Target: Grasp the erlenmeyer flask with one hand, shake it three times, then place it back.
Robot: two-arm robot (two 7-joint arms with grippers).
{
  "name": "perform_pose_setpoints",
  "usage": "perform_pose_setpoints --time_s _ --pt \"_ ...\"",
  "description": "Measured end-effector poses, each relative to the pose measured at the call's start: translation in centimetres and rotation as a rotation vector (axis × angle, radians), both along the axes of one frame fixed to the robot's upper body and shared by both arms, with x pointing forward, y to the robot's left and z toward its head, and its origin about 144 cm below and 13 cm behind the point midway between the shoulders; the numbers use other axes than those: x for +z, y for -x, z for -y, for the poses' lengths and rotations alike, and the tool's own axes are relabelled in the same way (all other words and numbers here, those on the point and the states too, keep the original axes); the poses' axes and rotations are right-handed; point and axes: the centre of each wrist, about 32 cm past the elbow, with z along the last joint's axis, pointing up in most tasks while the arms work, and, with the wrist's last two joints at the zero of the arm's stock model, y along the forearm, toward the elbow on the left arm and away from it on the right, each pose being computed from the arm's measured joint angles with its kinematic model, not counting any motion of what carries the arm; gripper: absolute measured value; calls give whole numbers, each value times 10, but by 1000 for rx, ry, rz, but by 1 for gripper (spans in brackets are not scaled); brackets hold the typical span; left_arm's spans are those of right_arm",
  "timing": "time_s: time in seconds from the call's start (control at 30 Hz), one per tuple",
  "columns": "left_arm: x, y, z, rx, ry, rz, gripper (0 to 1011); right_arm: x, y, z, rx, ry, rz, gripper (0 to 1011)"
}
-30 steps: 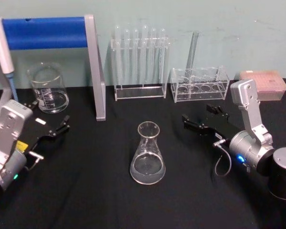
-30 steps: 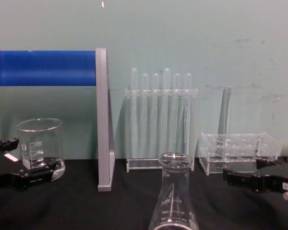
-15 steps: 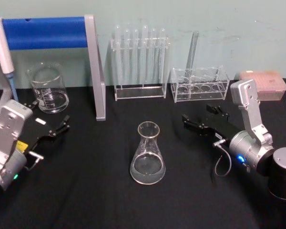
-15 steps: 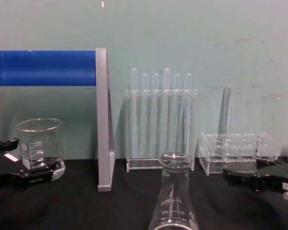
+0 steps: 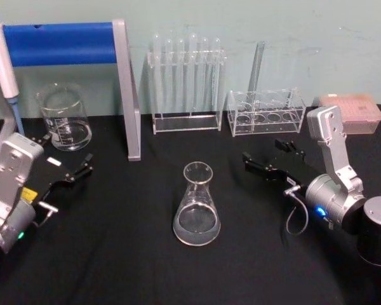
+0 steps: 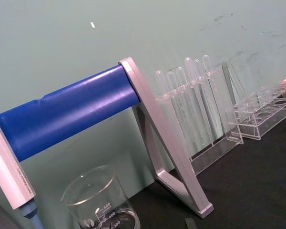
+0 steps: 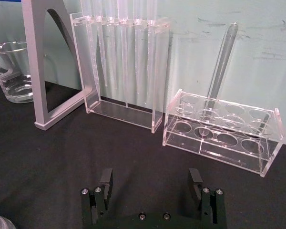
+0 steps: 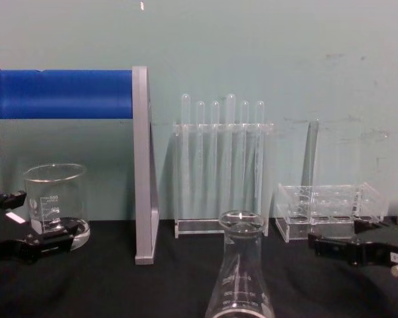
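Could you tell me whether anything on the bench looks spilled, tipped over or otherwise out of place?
Nothing stands out. The erlenmeyer flask stands upright on the black table, untouched, with the left gripper and the right gripper both open and apart from it. The beaker is upright, and the one test tube merely leans in its low rack.

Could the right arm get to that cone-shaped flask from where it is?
Probably yes. The right gripper hangs open, apart from the flask, with bare black table between them. The racks stand farther back, out of its path.
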Motion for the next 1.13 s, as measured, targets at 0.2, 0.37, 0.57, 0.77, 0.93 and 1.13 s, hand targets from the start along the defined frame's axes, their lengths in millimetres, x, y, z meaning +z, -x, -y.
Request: perform_pose_setpoints --time_s 0.2,0.37,0.57,0.77,0.93,1.13 --pt "0 0 0 0 0 0 1001 0 0 0 0 0 0 1003" --pt "0 0 0 0 0 0 1001 0 0 0 0 0 0 1003" --pt "0 0 0 0 0 0 1001 0 0 0 0 0 0 1003" --pt "0 0 0 0 0 0 1001 0 0 0 0 0 0 1003" --pt "0 0 0 0 0 0 1001 0 0 0 0 0 0 1003" --pt "0 0 0 0 0 0 1001 0 0 0 0 0 0 1003"
